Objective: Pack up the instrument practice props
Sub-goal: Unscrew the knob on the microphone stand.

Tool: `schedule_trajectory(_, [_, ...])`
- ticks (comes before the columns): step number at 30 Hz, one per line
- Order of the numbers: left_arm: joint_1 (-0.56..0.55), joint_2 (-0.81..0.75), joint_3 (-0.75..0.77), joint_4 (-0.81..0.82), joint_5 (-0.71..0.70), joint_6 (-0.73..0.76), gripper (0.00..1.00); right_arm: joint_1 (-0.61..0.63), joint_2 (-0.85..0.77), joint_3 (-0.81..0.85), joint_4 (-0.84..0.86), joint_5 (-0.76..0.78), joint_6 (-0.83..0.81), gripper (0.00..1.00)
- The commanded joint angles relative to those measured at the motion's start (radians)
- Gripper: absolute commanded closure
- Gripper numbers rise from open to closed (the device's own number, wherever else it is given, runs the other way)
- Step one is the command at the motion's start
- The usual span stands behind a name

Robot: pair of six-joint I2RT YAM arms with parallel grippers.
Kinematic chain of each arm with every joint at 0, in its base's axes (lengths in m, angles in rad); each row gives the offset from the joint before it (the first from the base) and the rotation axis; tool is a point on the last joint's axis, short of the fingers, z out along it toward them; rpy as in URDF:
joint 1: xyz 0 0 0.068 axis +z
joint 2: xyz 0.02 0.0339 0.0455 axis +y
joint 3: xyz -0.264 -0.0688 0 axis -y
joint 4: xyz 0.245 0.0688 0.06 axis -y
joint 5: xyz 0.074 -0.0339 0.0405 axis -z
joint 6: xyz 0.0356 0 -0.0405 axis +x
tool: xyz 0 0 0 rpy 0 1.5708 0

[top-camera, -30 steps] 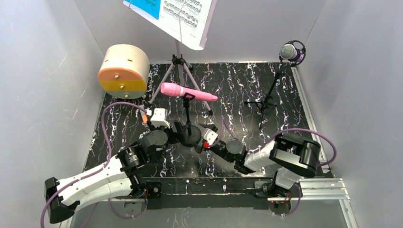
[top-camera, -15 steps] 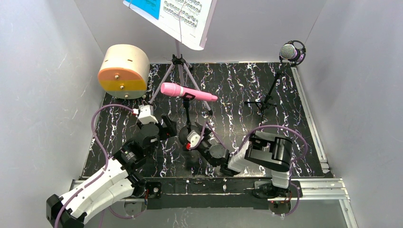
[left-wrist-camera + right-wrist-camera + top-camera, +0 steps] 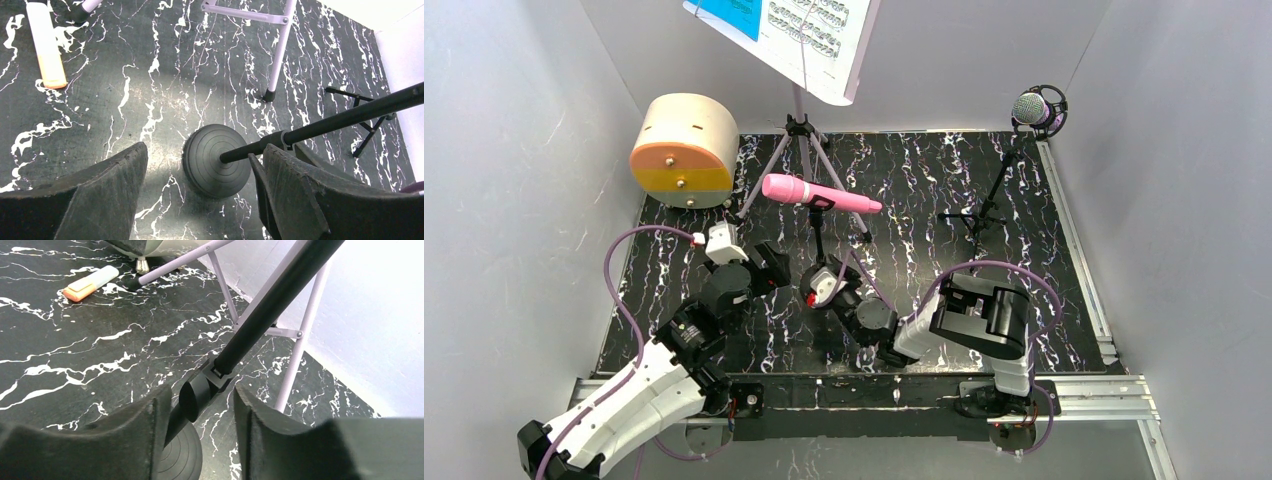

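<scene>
The pink microphone [image 3: 819, 193] lies in the clip of a black stand whose round base [image 3: 217, 160] sits on the table. My right gripper [image 3: 200, 415] is open around that stand's pole [image 3: 272, 300], just above the base; the collar touches one finger and a gap shows on the other side. My left gripper [image 3: 205, 185] is open wide, well above the table, with the base ahead between its fingers. The lilac music stand [image 3: 800, 105] holds blue and white sheet music [image 3: 809, 30] at the back. The silver-mesh purple mic [image 3: 1036, 108] stands on its tripod [image 3: 979, 215] at the far right.
A round wooden box with an orange front [image 3: 684, 150] stands at the back left. An orange and white highlighter [image 3: 46, 45] lies near a lilac stand leg [image 3: 280, 50]. Grey walls close in the table on three sides.
My right gripper has moved left onto the black stand's pole and its jaws have narrowed. My left gripper has pulled back to the left, away from the base.
</scene>
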Motion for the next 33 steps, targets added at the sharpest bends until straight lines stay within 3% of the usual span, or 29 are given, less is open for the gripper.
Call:
schedule_trajectory(1, [0.005, 0.0, -0.004, 0.026, 0.023, 0.018, 0.17, 0.004, -0.031, -0.025, 0.336, -0.006, -0.009, 0.5])
schedule_trajectory(8, [0.004, 0.032, 0.003, 0.085, 0.122, 0.057, 0.17, -0.043, -0.143, -0.115, 0.232, -0.12, 0.091, 0.76])
schedule_trajectory(11, [0.005, 0.041, 0.0, 0.118, 0.162, 0.08, 0.17, -0.087, -0.219, -0.151, 0.105, -0.263, 0.18, 0.88])
schedule_trajectory(13, [0.005, 0.044, -0.002, 0.139, 0.179, 0.091, 0.17, -0.125, -0.282, -0.162, 0.012, -0.354, 0.234, 0.91])
schedule_trajectory(17, [0.004, 0.061, 0.003, 0.152, 0.187, 0.103, 0.17, -0.147, -0.347, -0.188, -0.063, -0.42, 0.254, 0.83])
schedule_trajectory(20, [0.004, 0.071, 0.019, 0.136, 0.169, 0.099, 0.17, -0.147, -0.368, -0.197, -0.121, -0.455, 0.282, 0.65])
schedule_trajectory(25, [0.004, 0.079, 0.025, 0.101, 0.117, 0.078, 0.17, -0.131, -0.351, -0.184, -0.148, -0.435, 0.344, 0.48])
schedule_trajectory(33, [0.005, 0.069, 0.042, 0.034, 0.061, 0.068, 0.16, -0.062, -0.239, -0.072, -0.127, -0.225, 0.329, 0.38])
